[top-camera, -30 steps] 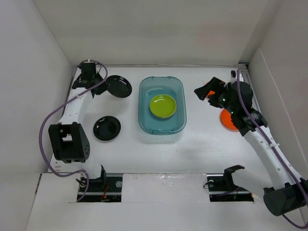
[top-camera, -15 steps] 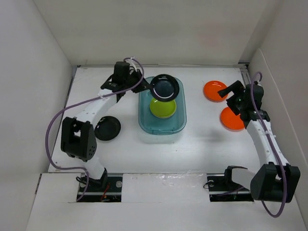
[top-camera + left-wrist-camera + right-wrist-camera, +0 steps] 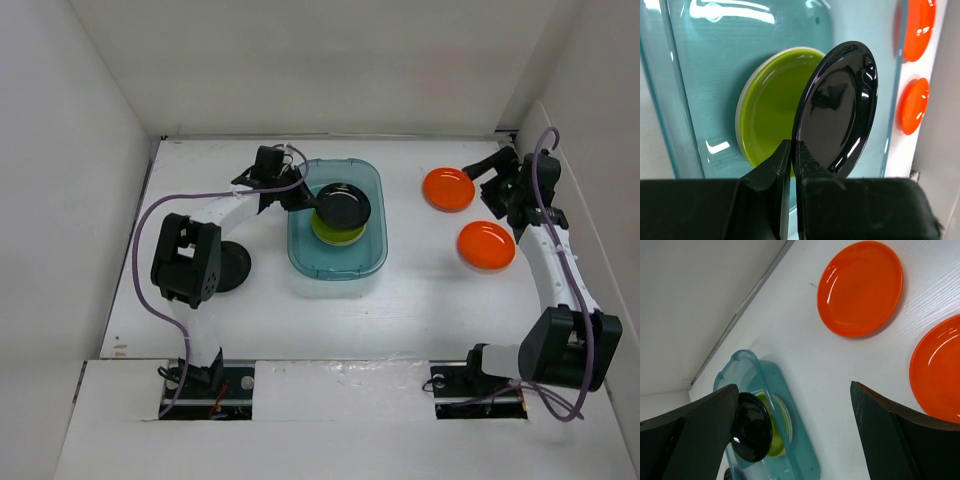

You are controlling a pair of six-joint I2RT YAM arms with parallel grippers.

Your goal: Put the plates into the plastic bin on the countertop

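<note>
I have the left gripper (image 3: 308, 200) clamped on the rim of a glossy black plate (image 3: 343, 205). The plate sticks out from the fingertips over the middle of the plastic bin (image 3: 300, 262) and looks roughly level from overhead. What matters now is what sits directly below: the lime green plate (image 3: 767, 110) lies flat on the bin floor, and the black one hovers above it, overlapping most of it, so I judge the release goes straight down onto that stack. A pale rim shows under the green plate in the left wrist view; it may be another plate, but I cannot tell. The right gripper (image 3: 488, 182) has its jaws spread wide and holds nothing. It hangs just beside the farther orange plate (image 3: 447, 189), with the nearer orange plate (image 3: 486, 246) close by on the countertop (image 3: 420, 300), so that arm is plainly nearer to both. A second black plate (image 3: 232, 270) lies outside the bin to its left, partly hidden by the left arm.
</note>
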